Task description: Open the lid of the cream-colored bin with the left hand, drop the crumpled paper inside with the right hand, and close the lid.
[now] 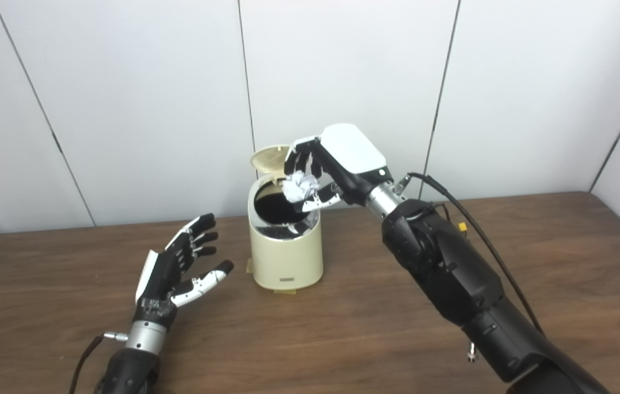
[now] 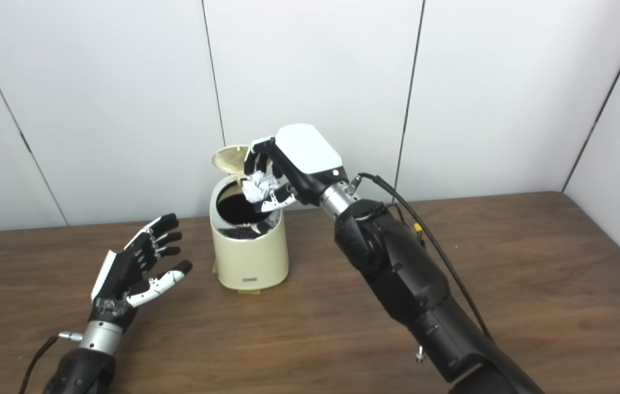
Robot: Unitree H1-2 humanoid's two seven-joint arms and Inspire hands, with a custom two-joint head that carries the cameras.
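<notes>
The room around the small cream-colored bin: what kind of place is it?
Probably a robot test booth or lab: plain white wall panels enclose a brown wooden table, bare except for the small cream-colored bin.

my left hand (image 1: pixel 178 268) hangs low on its side, palm turned inward, fingers (image 1: pixel 200 230) spread and empty, thumb out. my right arm (image 1: pixel 452 273) reaches up and forward from the lower right, wrist nearly straight. my right hand (image 1: pixel 331 164) is raised, fingers and thumb curled around a paper ball (image 1: pixel 300 187).
</notes>
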